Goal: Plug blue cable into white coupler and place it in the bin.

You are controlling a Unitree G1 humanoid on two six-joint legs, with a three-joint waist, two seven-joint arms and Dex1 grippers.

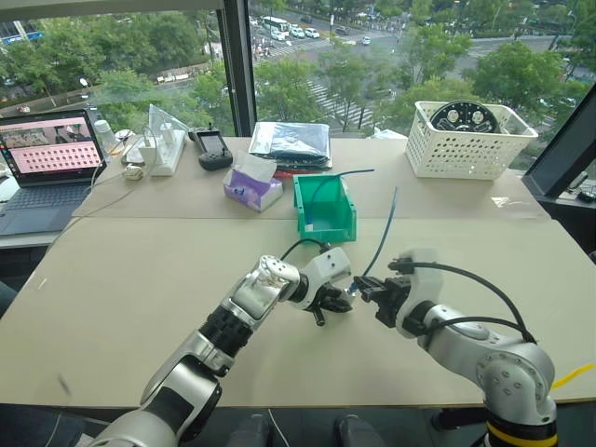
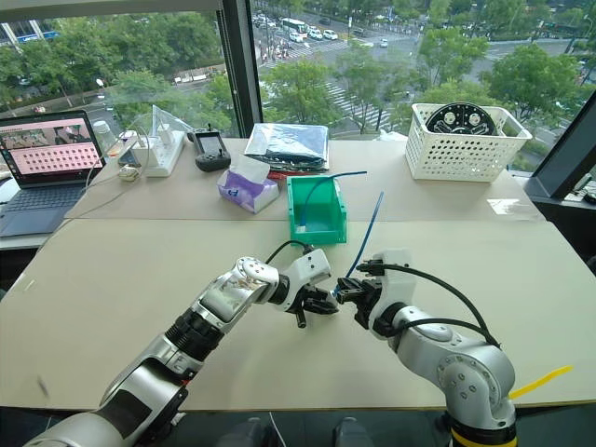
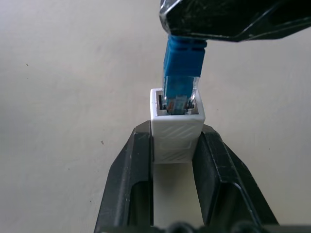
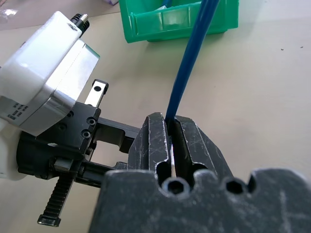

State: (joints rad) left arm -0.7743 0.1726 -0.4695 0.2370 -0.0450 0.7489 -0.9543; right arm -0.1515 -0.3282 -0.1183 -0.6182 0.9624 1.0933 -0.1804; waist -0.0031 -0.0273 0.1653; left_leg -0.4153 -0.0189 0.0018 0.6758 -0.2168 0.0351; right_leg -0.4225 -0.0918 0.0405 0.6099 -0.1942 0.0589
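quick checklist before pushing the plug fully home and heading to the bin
1. Left gripper clamps the small white boxy plastic coupler: ok.
2. Right gripper shut on the thin light-blue cable: ok.
3. Clear plug lined up with the coupler's socket and partly in: ok.
4. Plug fully clicked home: not yet.
5. Bright-green rectangular plastic bin has room: cannot tell; a cable already lies in it.
6. Beige tabletop between the grippers and the bin unobstructed: ok.

Looks to me like upper-floor office or robotics lab. Big windows (image 1: 307, 56) across top of frame – I see treetops, street, buses far below. Open laptop (image 1: 47, 163) upper left, power strip (image 1: 166, 149) beside it, tissue box (image 1: 251, 186), white perforated basket (image 1: 466, 140) upper right – all but the laptop on wide beige worktable (image 1: 121, 298).
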